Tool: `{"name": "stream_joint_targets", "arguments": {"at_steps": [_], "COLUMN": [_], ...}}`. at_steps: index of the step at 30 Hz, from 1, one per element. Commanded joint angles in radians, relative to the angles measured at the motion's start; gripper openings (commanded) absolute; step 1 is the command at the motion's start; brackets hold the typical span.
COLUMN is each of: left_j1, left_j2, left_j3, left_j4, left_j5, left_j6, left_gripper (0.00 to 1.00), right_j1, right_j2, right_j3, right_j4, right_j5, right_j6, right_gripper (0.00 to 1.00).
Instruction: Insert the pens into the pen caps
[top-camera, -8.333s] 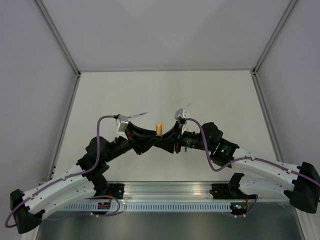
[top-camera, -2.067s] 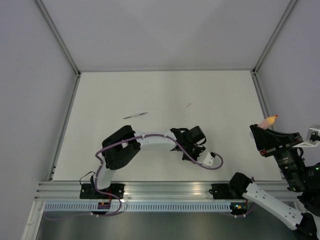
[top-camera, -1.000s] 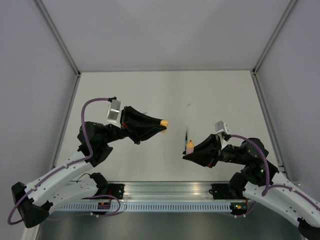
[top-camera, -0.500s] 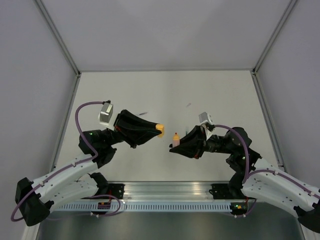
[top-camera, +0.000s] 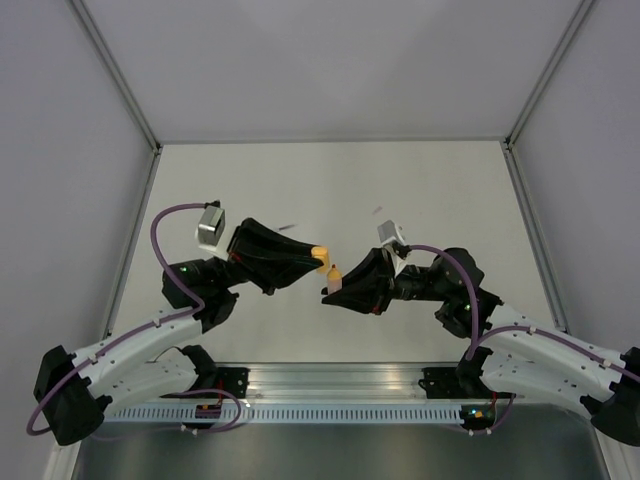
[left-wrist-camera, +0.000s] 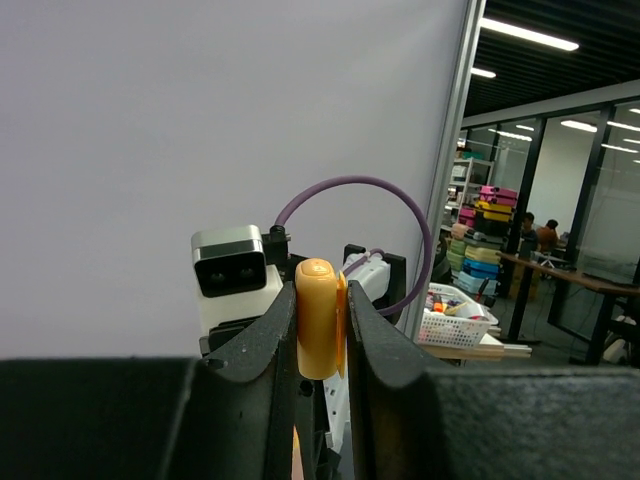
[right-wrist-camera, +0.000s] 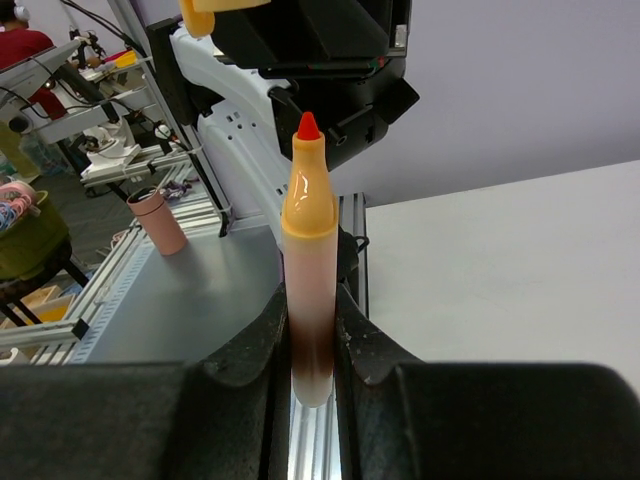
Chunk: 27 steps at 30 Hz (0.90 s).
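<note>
While the left fingers (left-wrist-camera: 262, 350) pinch the short yellow-orange plastic cap (left-wrist-camera: 318, 318) and the right fingers (right-wrist-camera: 365, 352) clamp the thick pink-orange marker (right-wrist-camera: 308, 270), both held above the surface, just beside each other, this looks like the capping step. Next comes lining up the axes, then pushing straight in.

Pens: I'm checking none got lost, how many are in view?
2: marker in the right gripper; silver pen on the table, just beyond the left gripper. Others may be hidden.

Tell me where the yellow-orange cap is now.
Top view, just left of centre: the yellow-orange cap is pinched between the left fingers, close beside the marker tip.
</note>
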Motion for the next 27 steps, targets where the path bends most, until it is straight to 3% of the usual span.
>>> {"name": "stream_joint_targets", "arguments": {"at_steps": [1, 15, 27], "left_j1": [0.000, 0.000, 0.000], "left_j2": [0.011, 0.076, 0.077], "left_j3": [0.003, 0.009, -0.033], "left_j4": [0.059, 0.119, 0.165], "left_j5": [0.005, 0.042, 0.167], "left_j6": [0.032, 0.026, 0.000], "left_gripper": [0.02, 0.02, 0.02], "right_j1": [0.019, 0.035, 0.036], "right_j2": [0.011, 0.001, -0.015], "right_j3": [0.053, 0.068, 0.108], "right_j4": [0.087, 0.049, 0.029], "right_j5": [-0.023, 0.028, 0.062], "right_j6": [0.009, -0.014, -0.021], "right_gripper": [0.00, 0.00, 0.00]}}
